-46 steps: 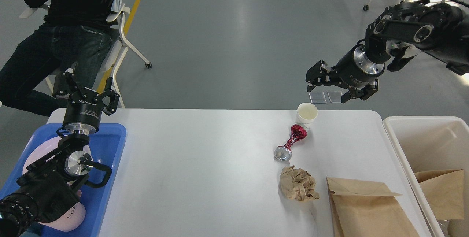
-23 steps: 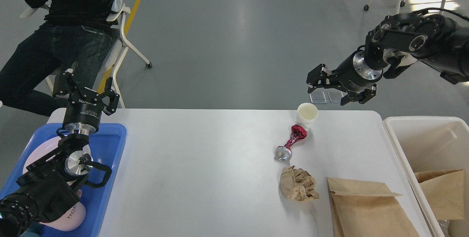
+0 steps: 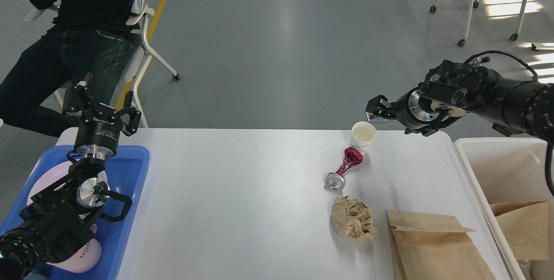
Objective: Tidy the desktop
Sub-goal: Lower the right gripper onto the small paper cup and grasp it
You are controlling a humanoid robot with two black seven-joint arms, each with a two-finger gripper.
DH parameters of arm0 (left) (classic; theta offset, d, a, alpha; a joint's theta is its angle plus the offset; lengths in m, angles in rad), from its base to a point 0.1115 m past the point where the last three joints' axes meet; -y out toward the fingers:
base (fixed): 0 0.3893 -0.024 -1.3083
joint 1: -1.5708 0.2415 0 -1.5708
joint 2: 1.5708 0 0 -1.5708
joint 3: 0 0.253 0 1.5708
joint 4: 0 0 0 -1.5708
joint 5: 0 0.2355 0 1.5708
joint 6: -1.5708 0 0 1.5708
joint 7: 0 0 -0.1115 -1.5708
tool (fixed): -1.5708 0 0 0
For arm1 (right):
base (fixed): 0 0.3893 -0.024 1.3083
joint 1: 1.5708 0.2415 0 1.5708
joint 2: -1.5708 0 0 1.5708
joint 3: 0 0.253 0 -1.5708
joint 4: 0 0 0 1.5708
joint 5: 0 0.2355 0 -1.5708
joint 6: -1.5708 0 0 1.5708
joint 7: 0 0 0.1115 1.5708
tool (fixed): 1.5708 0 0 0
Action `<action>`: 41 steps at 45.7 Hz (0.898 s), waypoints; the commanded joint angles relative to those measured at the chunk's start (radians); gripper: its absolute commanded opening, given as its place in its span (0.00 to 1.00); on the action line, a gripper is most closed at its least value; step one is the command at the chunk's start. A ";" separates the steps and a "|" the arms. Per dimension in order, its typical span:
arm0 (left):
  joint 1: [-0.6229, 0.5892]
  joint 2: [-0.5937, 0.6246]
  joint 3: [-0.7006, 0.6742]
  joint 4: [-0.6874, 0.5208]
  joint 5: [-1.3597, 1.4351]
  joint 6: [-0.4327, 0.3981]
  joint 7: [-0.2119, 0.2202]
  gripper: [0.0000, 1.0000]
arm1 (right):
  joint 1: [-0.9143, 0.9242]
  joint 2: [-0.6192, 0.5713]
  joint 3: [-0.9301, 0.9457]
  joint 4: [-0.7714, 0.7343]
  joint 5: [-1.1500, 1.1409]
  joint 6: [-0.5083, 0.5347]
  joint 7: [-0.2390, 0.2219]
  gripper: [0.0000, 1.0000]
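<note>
Nearest the view, flat brown paper bag point(image 3: 437, 249), crumpled brown paper wad point(image 3: 352, 218) and crushed red foil can point(image 3: 344, 168) lay on white rounded desktop point(image 3: 233, 197), all below right gripper point(image 3: 377, 114); its spread can't be judged end-on. White paper cup point(image 3: 362, 135) just under it, likely target. Left gripper point(image 3: 101, 107) parked wide, empty

brown paper bag point(image 3: 437, 249) cut off below, pink plate point(image 3: 47, 185) arm-hidden
</note>
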 commanded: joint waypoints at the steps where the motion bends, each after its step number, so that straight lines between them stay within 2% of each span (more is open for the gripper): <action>1: 0.000 0.000 0.000 0.000 0.001 -0.001 -0.001 0.97 | -0.069 0.009 0.036 -0.043 0.000 -0.018 -0.001 1.00; 11: 0.000 0.000 0.000 0.000 0.001 -0.001 0.000 0.97 | -0.167 0.043 0.092 -0.150 0.001 -0.078 -0.002 1.00; 20: 0.000 0.000 0.000 0.000 0.001 -0.001 -0.001 0.97 | -0.234 0.068 0.102 -0.245 0.040 -0.089 -0.002 1.00; 33: 0.000 0.000 0.000 0.000 -0.001 -0.001 0.000 0.97 | -0.293 0.068 0.112 -0.268 0.054 -0.161 -0.002 0.97; 41: 0.000 0.000 0.000 0.000 0.001 -0.001 0.000 0.97 | -0.316 0.068 0.138 -0.270 0.052 -0.170 -0.002 0.97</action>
